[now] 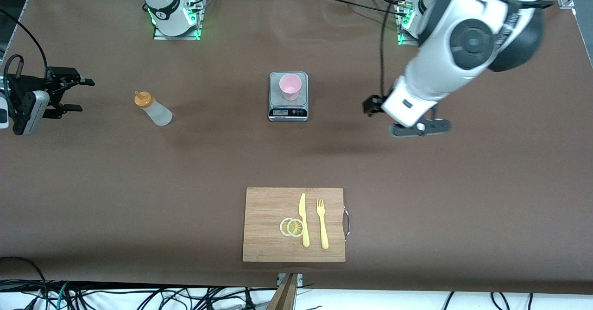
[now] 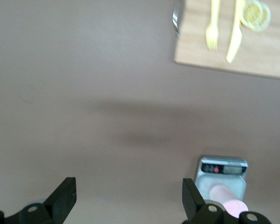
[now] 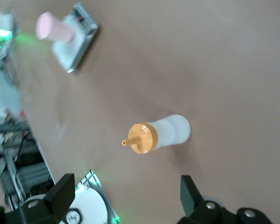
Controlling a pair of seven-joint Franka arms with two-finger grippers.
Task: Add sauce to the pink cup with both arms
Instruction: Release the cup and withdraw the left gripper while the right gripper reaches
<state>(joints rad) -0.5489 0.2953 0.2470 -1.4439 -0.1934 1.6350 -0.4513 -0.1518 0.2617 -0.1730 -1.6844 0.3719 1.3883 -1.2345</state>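
The pink cup (image 1: 290, 86) stands upright on a small kitchen scale (image 1: 288, 111) in the middle of the table; it also shows in the left wrist view (image 2: 229, 199) and the right wrist view (image 3: 53, 27). The sauce bottle (image 1: 155, 110), whitish with an orange nozzle cap, stands on the table toward the right arm's end; it also shows in the right wrist view (image 3: 164, 133). My right gripper (image 1: 78, 96) (image 3: 126, 193) is open and empty, at the right arm's end of the table, apart from the bottle. My left gripper (image 1: 417, 128) (image 2: 129, 198) is open and empty, over bare table toward the left arm's end from the scale.
A wooden cutting board (image 1: 264, 208) lies nearer to the front camera than the scale, with a yellow knife (image 1: 303, 219), a yellow fork (image 1: 322, 224) and two lemon slices (image 1: 292, 227) on it. Brown table surface lies between bottle, scale and board.
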